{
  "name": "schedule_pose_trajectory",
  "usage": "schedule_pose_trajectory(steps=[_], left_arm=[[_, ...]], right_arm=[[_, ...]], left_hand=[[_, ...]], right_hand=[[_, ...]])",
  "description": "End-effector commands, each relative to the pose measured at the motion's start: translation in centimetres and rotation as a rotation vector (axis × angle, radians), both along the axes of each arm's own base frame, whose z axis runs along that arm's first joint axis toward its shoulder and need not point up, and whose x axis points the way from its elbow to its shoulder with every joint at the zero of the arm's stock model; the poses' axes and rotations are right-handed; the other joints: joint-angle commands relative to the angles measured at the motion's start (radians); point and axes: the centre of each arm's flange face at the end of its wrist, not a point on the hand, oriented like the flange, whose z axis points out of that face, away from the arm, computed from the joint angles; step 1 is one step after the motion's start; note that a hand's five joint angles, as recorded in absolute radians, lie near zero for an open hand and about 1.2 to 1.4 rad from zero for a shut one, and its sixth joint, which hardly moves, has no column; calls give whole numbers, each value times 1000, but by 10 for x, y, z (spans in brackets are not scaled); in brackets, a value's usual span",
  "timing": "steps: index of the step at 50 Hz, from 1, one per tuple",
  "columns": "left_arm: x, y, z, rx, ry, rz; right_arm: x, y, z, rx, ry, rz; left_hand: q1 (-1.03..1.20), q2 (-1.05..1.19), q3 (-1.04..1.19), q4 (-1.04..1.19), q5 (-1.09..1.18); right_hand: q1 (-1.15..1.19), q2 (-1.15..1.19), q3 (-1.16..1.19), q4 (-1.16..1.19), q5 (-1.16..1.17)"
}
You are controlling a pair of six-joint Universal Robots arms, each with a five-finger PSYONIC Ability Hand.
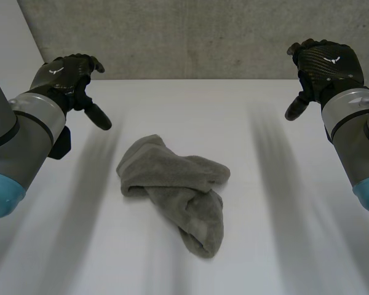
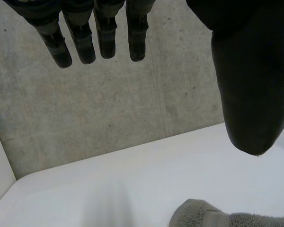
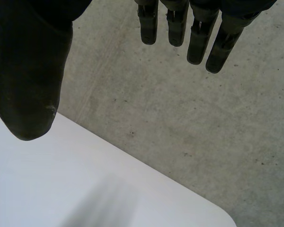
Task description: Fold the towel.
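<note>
Above the table, left hand and right hand, fingers loosely straight.

from here the towel reads as grey terry cloth, soft, nubbly and fully matt. the table is a smooth white surface with a faint satin sheen. the wall is bare concrete, rough, pitted and dull. i see a woven carbon-fibre pattern with slight gloss on the backs of the left hand and right hand; their thumbs look smooth, matt black. the left arm has a smooth grey shell and a plastic-looking light-blue cap.
</note>
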Motion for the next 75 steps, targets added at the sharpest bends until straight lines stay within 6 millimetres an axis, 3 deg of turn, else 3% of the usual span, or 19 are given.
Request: schedule_pose_trajectory(steps=[1,15,17,22,33,40,46,48,49,50,53,60,64,66,69,71,72,74,75], left_arm=[[-1,0,0,-8,4,-2],[-14,4,0,-54,15,-85],[-20,6,-1,-58,5,-142],[-37,6,-26,-21,-75,-313],[-49,-3,-78,48,-221,-442],[-52,-4,-115,93,-354,-498],[-53,-1,-128,134,-389,-516],[-54,1,-129,142,-388,-521],[-54,1,-129,142,-388,-521],[-54,1,-129,143,-385,-521],[-56,4,-127,141,-382,-526],[-62,12,-120,125,-369,-538],[-64,17,-93,76,-315,-523],[-62,18,-83,64,-284,-510],[-60,20,-58,24,-201,-473],[-57,21,-28,-48,-82,-418],[-57,21,-28,-49,-81,-418],[-51,25,-4,-134,35,-369],[-51,25,-4,-135,36,-369]], right_arm=[[0,0,0,2,1,0],[9,3,-3,15,-5,103],[20,8,-17,96,11,259],[27,7,-48,258,28,385],[31,-4,-131,503,51,374],[41,-4,-152,546,-54,377],[53,2,-164,544,-110,404],[55,4,-166,544,-111,411],[58,7,-168,544,-109,420],[59,7,-168,541,-110,422],[60,7,-169,539,-114,425],[53,-1,-142,484,-157,441],[48,-6,-117,421,-177,459],[48,-6,-77,312,-195,496],[49,-7,-54,241,-202,511],[51,-10,-10,99,-219,527],[51,-10,-10,98,-219,527],[55,-5,34,-33,-233,562],[55,-5,35,-34,-233,562]], left_hand=[[-88,-49,-48,-54,-27],[-85,-46,-48,-54,-24],[-85,-46,-48,-54,-24],[-83,-43,-48,-54,-21],[-83,-43,-48,-54,-21],[-39,1,-48,-54,23],[193,233,-48,-54,255],[555,595,-48,-54,617],[557,597,-48,-54,619],[752,792,-48,-54,814],[1099,1138,-48,-54,1160],[1100,1140,-48,-54,1162],[1100,1140,-48,-54,1162],[1100,1140,-48,-54,1162],[1100,1140,-48,-54,1162],[1100,1140,-48,-54,1162],[1100,1140,-48,-54,1162],[1100,1140,-48,-54,1162],[1100,1140,-48,-54,1162]], right_hand=[[-56,-77,-46,-76,-61],[-56,-77,-46,-76,-61],[-56,-77,-46,-76,-61],[-56,-77,-46,-76,-61],[-56,-77,-46,-76,-61],[-56,-77,-46,-76,-61],[264,243,-46,-76,259],[442,420,-46,-76,436],[683,662,-46,-76,677],[912,891,-46,-76,907],[1166,1144,-46,-76,1160],[1166,1145,-46,-76,1160],[1166,1145,-46,-76,1160],[1166,1145,-46,-76,1160],[1166,1145,-46,-76,1160],[1166,1145,-46,-76,1160],[1166,1145,-46,-76,1160],[1166,1145,-46,-76,1160],[1166,1145,-46,-76,1160]])
